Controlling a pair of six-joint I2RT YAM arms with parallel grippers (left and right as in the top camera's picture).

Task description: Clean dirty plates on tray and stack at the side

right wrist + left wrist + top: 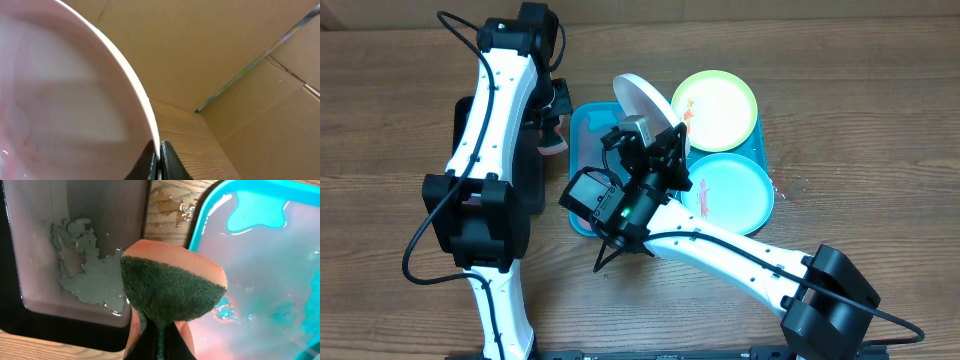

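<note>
My right gripper (658, 140) is shut on the rim of the white plate (642, 100) and holds it tilted up over the turquoise tray (582, 120). In the right wrist view the plate (65, 100) fills the left side, faintly pink, with my fingers (160, 157) pinching its edge. The lime-green plate (716, 106) and the aqua plate (732, 192), both with red smears, lie on the tray's right part. My left gripper (159, 340) is shut on a pink sponge with a green scouring face (172, 287), above the tray's wet left edge (200, 225).
A black tray (75, 260) holding soapy water lies left of the turquoise tray. Water drops lie on the wooden table (172, 202) between them. Cardboard walls (225, 50) stand behind the table. The left arm (490, 120) spans the left side.
</note>
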